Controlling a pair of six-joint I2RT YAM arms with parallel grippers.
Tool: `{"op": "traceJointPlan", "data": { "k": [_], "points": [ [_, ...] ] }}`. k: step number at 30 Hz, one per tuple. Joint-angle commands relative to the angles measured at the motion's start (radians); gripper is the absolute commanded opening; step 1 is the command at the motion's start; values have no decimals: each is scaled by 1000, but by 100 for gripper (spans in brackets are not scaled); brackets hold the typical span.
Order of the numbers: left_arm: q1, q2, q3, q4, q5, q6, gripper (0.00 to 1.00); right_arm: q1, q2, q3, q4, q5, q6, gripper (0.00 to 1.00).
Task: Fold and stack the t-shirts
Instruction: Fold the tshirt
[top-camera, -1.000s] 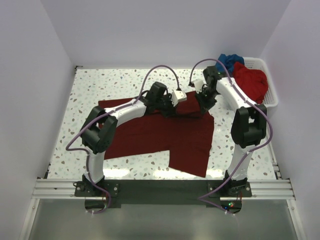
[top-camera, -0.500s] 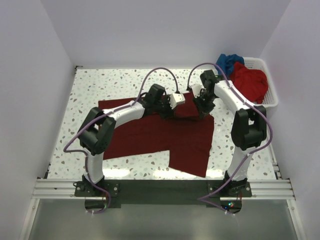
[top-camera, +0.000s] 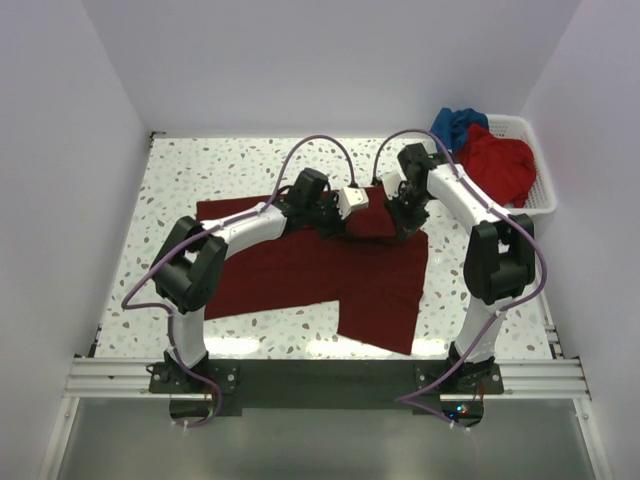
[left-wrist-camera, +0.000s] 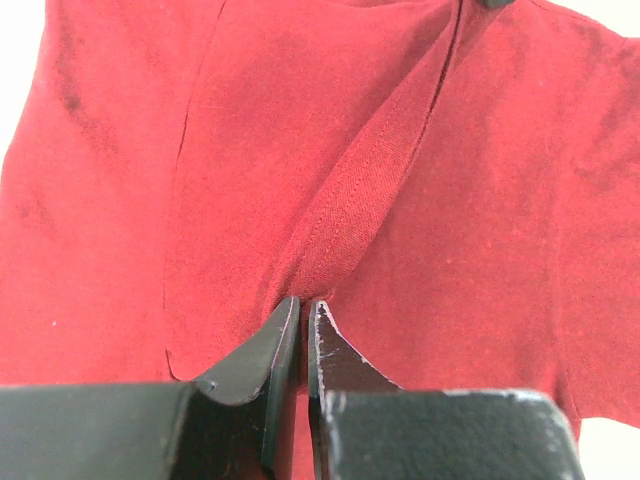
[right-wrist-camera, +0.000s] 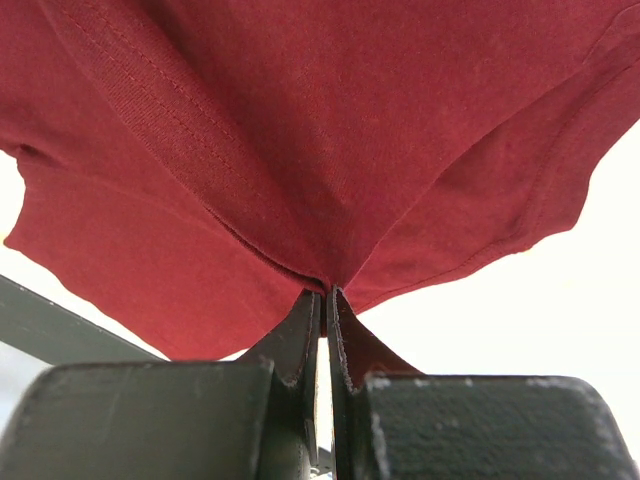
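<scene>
A dark maroon t-shirt (top-camera: 330, 270) lies spread on the speckled table, its far edge lifted. My left gripper (top-camera: 342, 222) is shut on a fold of that cloth (left-wrist-camera: 345, 215) near the shirt's far middle. My right gripper (top-camera: 402, 222) is shut on the shirt's far right part, and the cloth (right-wrist-camera: 300, 130) hangs pinched between its fingertips. A brighter red t-shirt (top-camera: 503, 165) and a blue t-shirt (top-camera: 456, 124) lie bunched in the white basket (top-camera: 540, 195) at the far right.
The speckled table (top-camera: 180, 180) is bounded by white walls at the back and both sides. The basket stands against the right wall. Purple cables arch above both arms near the table's far middle.
Both grippers have moved a little toward the front, carrying the maroon shirt's far edge with them. The jaws stay shut.
</scene>
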Motion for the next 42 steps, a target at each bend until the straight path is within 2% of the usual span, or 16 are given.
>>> {"op": "traceJointPlan", "data": {
  "k": [1, 11, 14, 16, 17, 18, 20, 21, 22, 24, 27, 30, 31, 36, 38, 42],
  "points": [
    [13, -38, -13, 17, 23, 24, 0, 5, -47, -18, -22, 16, 14, 0],
    [13, -1, -18, -9, 82, 22, 0, 5, -44, -58, 1, 55, -10, 0],
    [7, 8, -19, -28, 106, 30, 6, 6, -39, -73, 16, 72, -24, 0],
    [3, 15, -18, -58, 141, 45, 13, 5, -30, -70, 10, 70, -39, 6],
    [4, 10, -16, -87, 163, 53, 16, 6, -30, -66, -3, 66, -47, 12],
    [4, 5, -16, -109, 180, 76, 21, 5, -32, -60, -13, 56, -65, 24],
    [4, -36, -27, -149, 212, 102, 23, -3, -42, -14, -54, -3, -84, 35],
    [16, -53, -42, -157, 217, 122, 25, -8, -45, 12, -72, -32, -102, 47],
    [29, -73, -50, -163, 242, 128, 26, -11, -47, 69, -86, -55, -107, 54],
    [90, -120, -59, -160, 270, 112, 29, -15, -32, 130, -89, -74, -99, 59],
    [182, -157, -24, -178, 272, 84, 31, -17, 36, 274, -51, -42, -64, 59],
    [280, -170, 11, -172, 198, 12, 31, -17, 156, 376, 1, 21, -3, 49],
    [309, -160, 22, -175, 168, -3, 31, -15, 184, 437, 33, 35, 15, 43],
    [499, -84, 106, -281, 83, -82, 31, -15, 381, 606, 67, 98, 56, 33],
    [573, -50, 114, -308, 77, -100, 31, -15, 413, 614, 84, 137, 54, 31],
    [668, 1, 111, -316, 30, -110, 31, -15, 433, 524, 183, 222, 57, 30]
  ]
}}
